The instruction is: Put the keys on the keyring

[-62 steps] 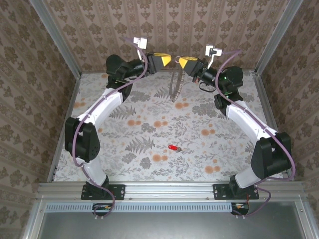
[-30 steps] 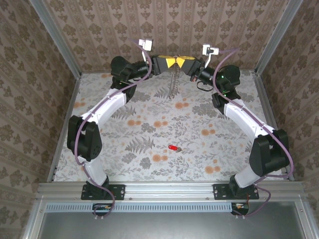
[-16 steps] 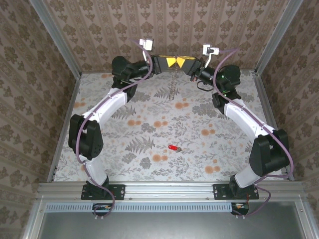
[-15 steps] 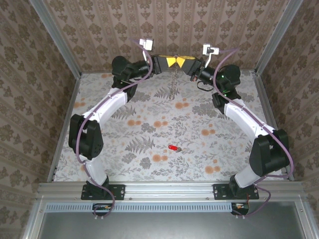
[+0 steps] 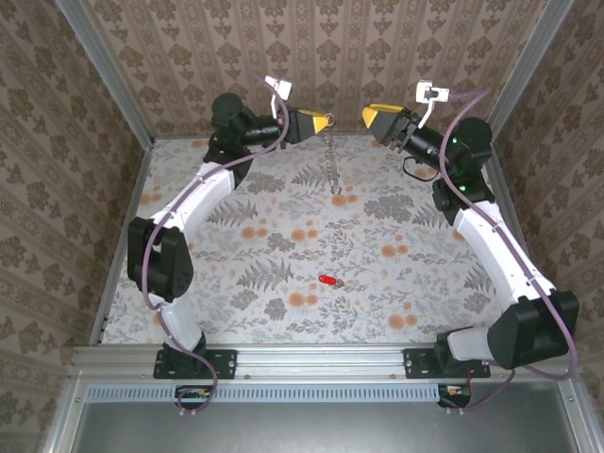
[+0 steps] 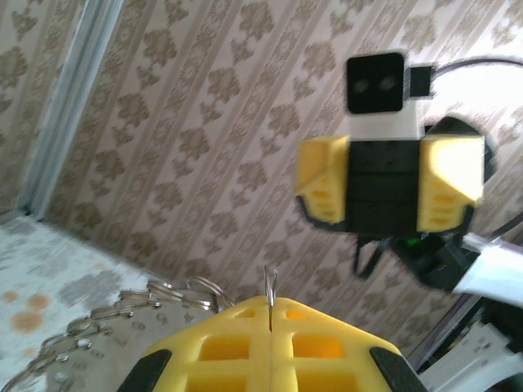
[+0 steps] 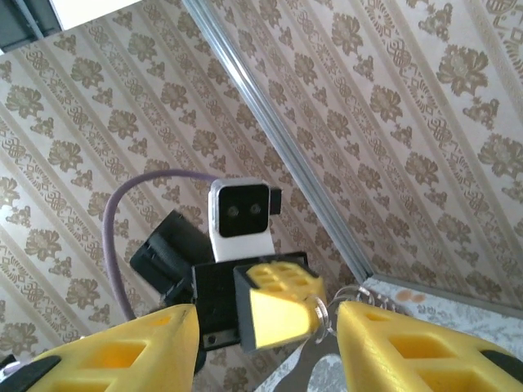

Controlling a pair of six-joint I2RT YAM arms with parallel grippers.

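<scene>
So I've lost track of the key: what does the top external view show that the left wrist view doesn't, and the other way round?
Top external adds the red key lying on the floral table, apart from both arms, and the keyring hanging full length from the left gripper. Left wrist adds the close detail: that gripper's jaws shut on a thin wire of the ring. Shared: the keyring, and the right gripper, open and clear of it.

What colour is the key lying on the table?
The key is bright red, clearest in the top external view.
</scene>
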